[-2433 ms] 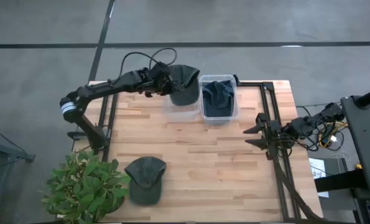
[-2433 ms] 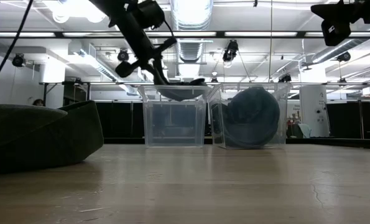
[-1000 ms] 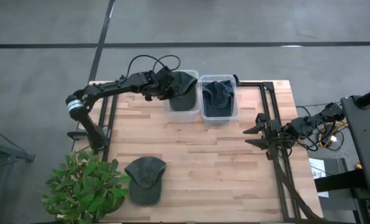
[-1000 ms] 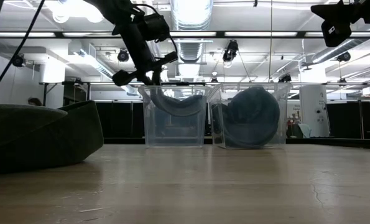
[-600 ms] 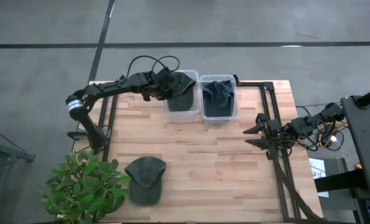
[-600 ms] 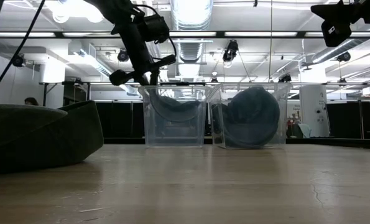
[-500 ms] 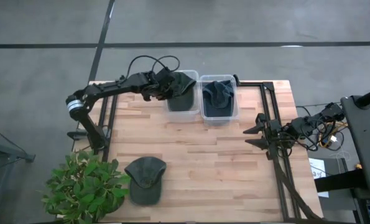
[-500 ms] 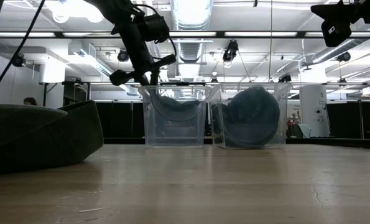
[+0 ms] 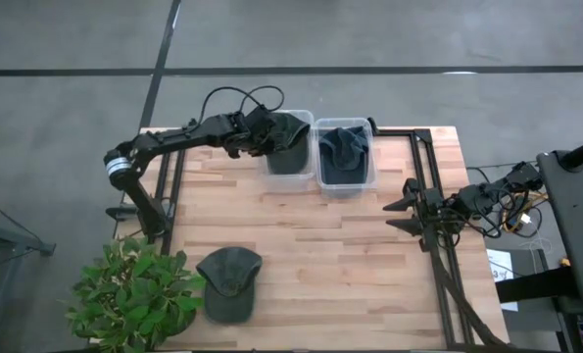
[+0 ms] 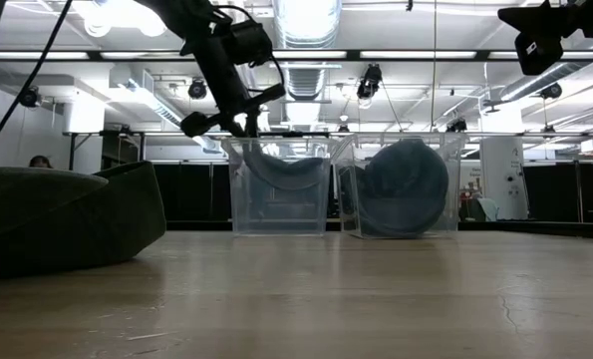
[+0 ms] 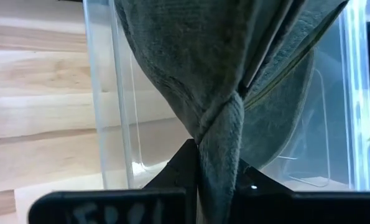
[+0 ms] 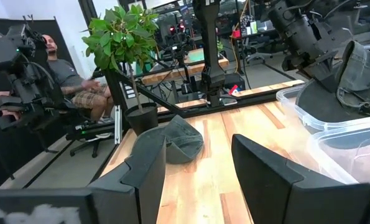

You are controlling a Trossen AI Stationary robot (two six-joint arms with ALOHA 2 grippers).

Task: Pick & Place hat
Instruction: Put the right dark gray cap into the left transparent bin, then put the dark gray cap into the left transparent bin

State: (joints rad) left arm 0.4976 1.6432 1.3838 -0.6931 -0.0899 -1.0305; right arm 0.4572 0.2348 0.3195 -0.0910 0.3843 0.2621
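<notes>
A grey-green hat (image 9: 289,132) hangs from my left gripper (image 9: 260,137) in the left clear bin (image 9: 291,169) at the table's far edge. In the low view its crown (image 10: 284,167) sags inside the bin walls, above the bin floor. My left gripper (image 10: 244,115) is shut on it just over the bin's left rim. A dark blue hat (image 9: 344,149) fills the right bin (image 9: 346,184). Another grey-green hat (image 9: 229,282) lies flat on the table's near left part. My right gripper (image 12: 200,180) waits open at the table's right edge (image 9: 420,208). My left gripper pinches a gathered fold of the hat's cloth (image 11: 219,140) between its two fingers (image 11: 178,168). The fingers come from the table's left, slanting down over the bin's rim. The hat hangs past them into the bin, bunched at the hold and slack beyond it.
The two clear bins stand side by side at the far edge. A potted plant (image 9: 134,294) sits at the near left corner, beside the lying hat. A black frame (image 9: 438,245) runs along the right side. Bare wood lies in the table's middle. A person sits beyond the table (image 12: 66,74).
Since the earliest frame my left gripper has come down with the hat, and the hat's crown has sunk from rim height into the left bin. Over the last second it has stayed nearly still, shut on the hat.
</notes>
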